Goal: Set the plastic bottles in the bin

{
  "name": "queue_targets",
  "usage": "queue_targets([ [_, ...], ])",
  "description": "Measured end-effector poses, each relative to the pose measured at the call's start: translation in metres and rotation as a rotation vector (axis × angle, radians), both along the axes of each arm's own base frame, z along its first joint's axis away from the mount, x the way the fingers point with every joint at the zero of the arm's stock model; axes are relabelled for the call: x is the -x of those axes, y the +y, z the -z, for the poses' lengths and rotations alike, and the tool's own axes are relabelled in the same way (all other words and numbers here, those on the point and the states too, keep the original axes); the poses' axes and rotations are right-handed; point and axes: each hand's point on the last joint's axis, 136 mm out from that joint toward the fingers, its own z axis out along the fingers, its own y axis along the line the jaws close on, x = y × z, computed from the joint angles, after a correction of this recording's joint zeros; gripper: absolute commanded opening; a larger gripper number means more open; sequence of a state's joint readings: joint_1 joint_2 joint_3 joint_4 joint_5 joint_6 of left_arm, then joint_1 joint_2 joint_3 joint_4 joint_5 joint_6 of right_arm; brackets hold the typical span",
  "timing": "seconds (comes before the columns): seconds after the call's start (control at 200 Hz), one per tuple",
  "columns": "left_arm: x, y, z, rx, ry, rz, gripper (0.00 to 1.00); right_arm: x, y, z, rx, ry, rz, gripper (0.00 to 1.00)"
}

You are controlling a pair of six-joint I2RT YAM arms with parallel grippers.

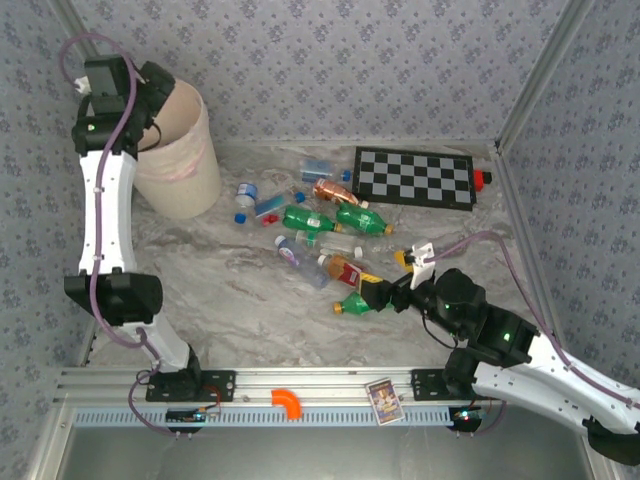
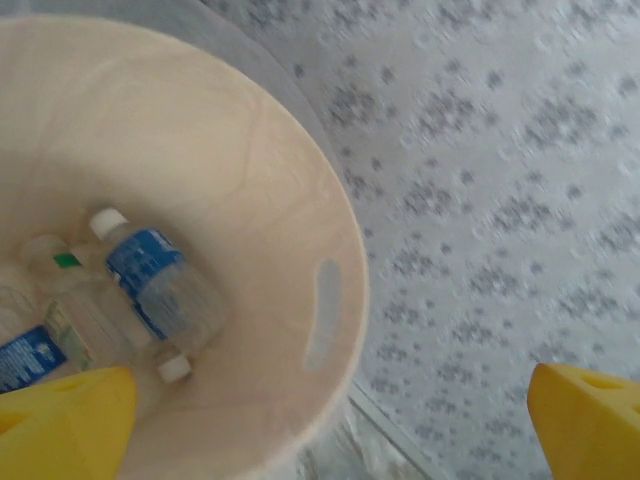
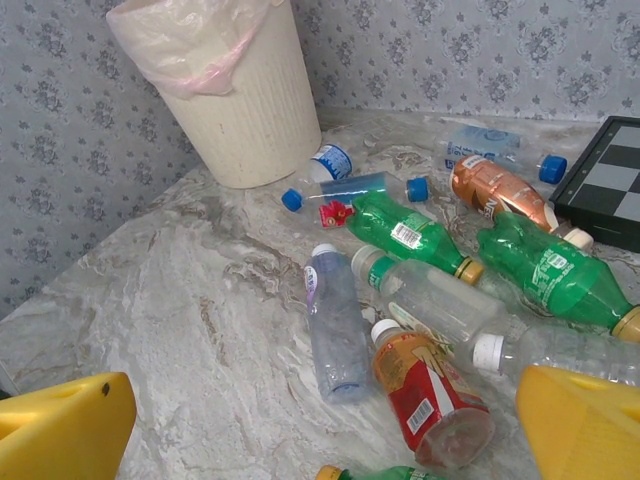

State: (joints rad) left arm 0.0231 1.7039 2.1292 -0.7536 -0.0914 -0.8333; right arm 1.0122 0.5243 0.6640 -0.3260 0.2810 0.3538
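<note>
Several plastic bottles lie scattered on the marble table: green ones point(image 1: 305, 218) point(image 3: 410, 232), a clear bluish one point(image 3: 335, 320), a red-labelled one point(image 3: 425, 395) and a copper one point(image 3: 495, 190). My right gripper point(image 1: 385, 290) point(image 3: 320, 440) hovers open over the near end of the pile, high above the table. Nothing is between its yellow fingertips point(image 3: 60, 430). The peach bin point(image 1: 180, 150) point(image 3: 240, 100) stands at the far left. My left gripper point(image 1: 158, 110) point(image 2: 325, 430) hangs open over the bin point(image 2: 300, 230). Clear blue-labelled bottles point(image 2: 150, 285) lie inside it.
A black-and-white checkerboard point(image 1: 415, 177) lies at the far right with a small red piece point(image 1: 483, 180) at its end. An orange elbow piece point(image 1: 287, 402) and a card point(image 1: 382, 400) sit on the near rail. Patterned walls close the table on three sides.
</note>
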Motion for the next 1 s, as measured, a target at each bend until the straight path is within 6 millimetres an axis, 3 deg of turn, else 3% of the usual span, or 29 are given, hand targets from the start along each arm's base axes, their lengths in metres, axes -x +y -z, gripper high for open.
queue_targets([
  [0.16, 0.027, -0.048, 0.007, -0.037, -0.012, 0.128, 1.0, -0.002, -0.004, 0.006, 0.003, 0.022, 0.03, 0.99],
  [0.335, 0.061, -0.095, 0.037, -0.089, -0.006, 0.273, 0.95, -0.003, -0.01, 0.027, 0.03, 0.085, 0.069, 0.99],
  [0.535, 0.105, -0.162, 0.093, -0.203, 0.029, 0.514, 0.91, 0.0, -0.024, 0.052, 0.046, 0.162, 0.125, 0.99],
  [0.675, 0.141, -0.197, 0.136, -0.282, 0.067, 0.675, 0.88, 0.003, -0.032, 0.069, 0.042, 0.225, 0.164, 1.0],
  [0.79, 0.171, -0.22, 0.163, -0.346, 0.072, 0.798, 0.75, 0.006, -0.039, 0.082, 0.043, 0.282, 0.201, 0.99],
  [0.999, 0.238, -0.277, 0.212, -0.527, 0.051, 1.079, 0.75, 0.01, -0.054, 0.087, 0.011, 0.318, 0.253, 1.0],
])
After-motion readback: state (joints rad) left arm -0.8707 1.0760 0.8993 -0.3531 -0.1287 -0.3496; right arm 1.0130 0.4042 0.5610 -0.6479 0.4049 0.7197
